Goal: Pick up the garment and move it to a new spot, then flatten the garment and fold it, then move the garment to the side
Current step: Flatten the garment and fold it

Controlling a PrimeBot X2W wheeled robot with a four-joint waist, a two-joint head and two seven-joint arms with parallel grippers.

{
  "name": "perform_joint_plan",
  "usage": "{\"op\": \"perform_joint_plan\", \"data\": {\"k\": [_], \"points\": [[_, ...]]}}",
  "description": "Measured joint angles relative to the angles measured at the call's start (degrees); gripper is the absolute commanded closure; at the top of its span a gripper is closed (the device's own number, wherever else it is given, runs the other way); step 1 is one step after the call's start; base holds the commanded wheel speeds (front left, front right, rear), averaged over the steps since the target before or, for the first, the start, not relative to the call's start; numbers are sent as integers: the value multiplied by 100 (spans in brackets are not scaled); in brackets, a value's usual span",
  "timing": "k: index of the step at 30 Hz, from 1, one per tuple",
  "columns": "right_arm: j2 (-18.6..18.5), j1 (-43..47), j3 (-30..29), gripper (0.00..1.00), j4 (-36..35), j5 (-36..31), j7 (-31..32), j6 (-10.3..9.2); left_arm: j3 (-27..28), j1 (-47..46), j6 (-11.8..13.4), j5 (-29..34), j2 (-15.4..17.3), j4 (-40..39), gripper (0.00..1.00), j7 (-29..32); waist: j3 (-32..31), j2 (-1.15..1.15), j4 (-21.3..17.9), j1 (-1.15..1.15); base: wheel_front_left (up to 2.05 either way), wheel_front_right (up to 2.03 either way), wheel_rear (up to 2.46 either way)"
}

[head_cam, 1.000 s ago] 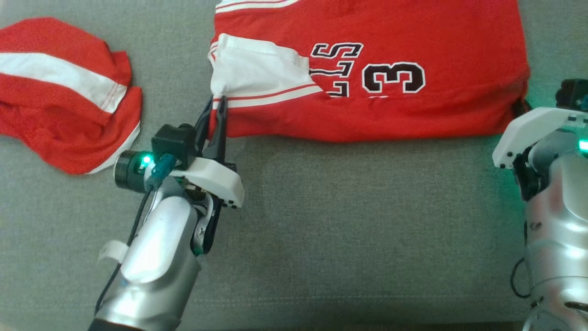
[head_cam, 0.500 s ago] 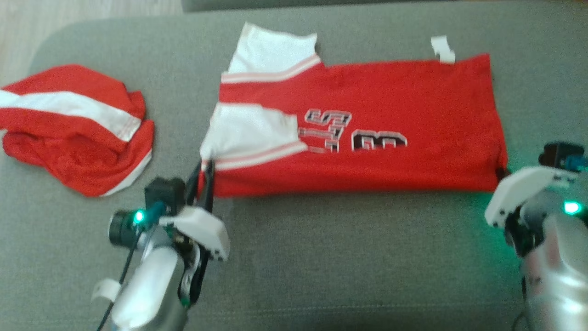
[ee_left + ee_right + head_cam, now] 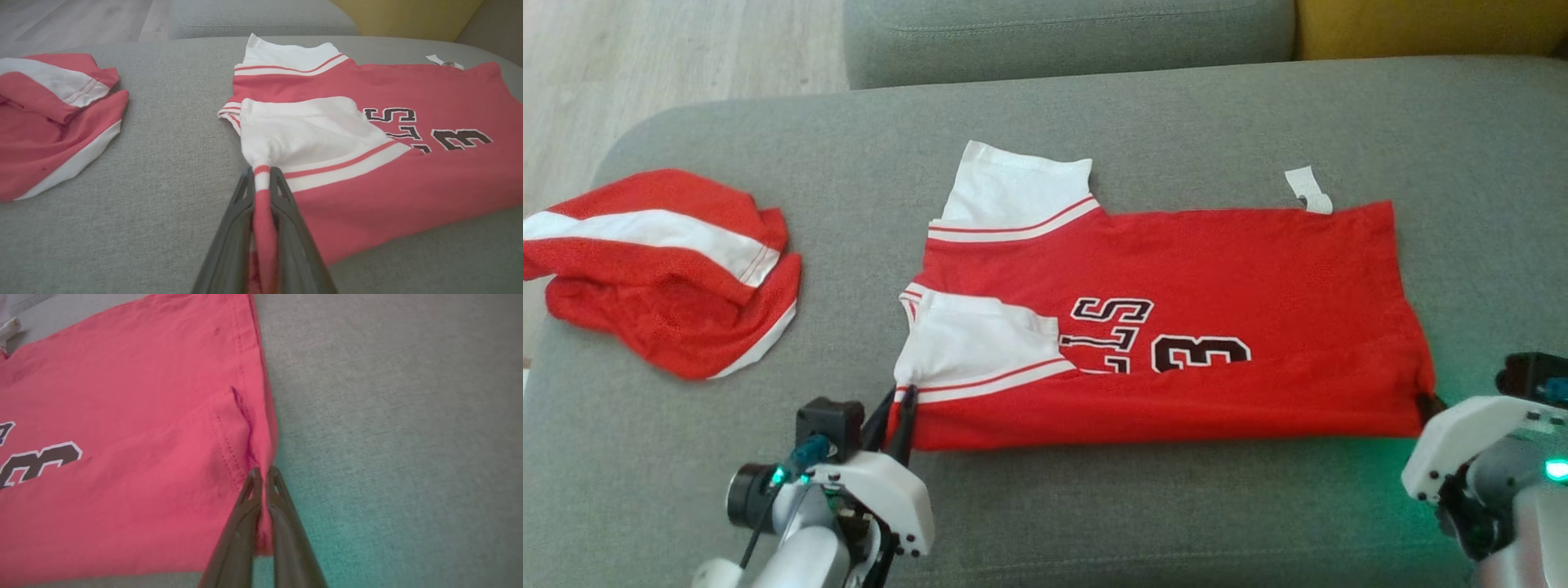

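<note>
The left gripper (image 3: pixel 898 406) and right gripper (image 3: pixel 263 472) are clamping both near corners of the red-and-white fabric jersey (image 3: pixel 1217 269), so uneven pulling is likely risking the thin right-hand pinch slipping.

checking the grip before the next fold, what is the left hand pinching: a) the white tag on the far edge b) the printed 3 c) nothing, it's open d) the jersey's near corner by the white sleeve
d, the left hand is shut on the near corner of the jersey, with red and white fabric bunched in its grip just below the white sleeve.
</note>
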Motion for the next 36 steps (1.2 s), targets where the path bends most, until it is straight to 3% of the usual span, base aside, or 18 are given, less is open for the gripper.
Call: {"op": "perform_joint_plan", "data": {"k": [1,2,3,4,10,15,20,29,36], "points": [[34,51,-52,59,-116,-10,-7,0,-35,9,9,2,8,-1,95,35,5,0,-14,0,0,0,0],[66,94,-86,0,-246,-38,-29,0,-59,14,30,3,11,-1,58,35,19,0,-28,0,0,0,0],[101,110,-110,0,-345,-67,-66,0,-63,14,69,15,11,-1,9,33,34,0,-44,0,0,0,0],[119,109,-102,0,-442,-77,-119,0,-49,13,103,25,11,-3,0,26,52,0,-61,0,0,0,0],[131,-121,4,0,-1081,-49,-1026,0,192,-301,328,46,8,-197,0,-442,326,0,-191,0,0,0,0],[107,-481,383,0,-1257,-49,-1515,0,238,-951,333,112,10,-215,0,-513,556,0,-293,0,0,0,0],[99,-1068,728,0,-1283,-43,-1813,0,156,-1966,-75,196,121,56,0,-175,934,0,-469,0,0,0,0],[88,-2291,1357,0,-1209,-48,-2030,0,-7,-4274,-1229,176,765,1399,0,1256,1772,0,-911,2,0,0,0],[97,-2919,1850,0,-1089,-40,-2184,0,-380,-5339,-1379,-74,1101,2425,0,2137,2314,0,-1347,2,0,0,0]]}}
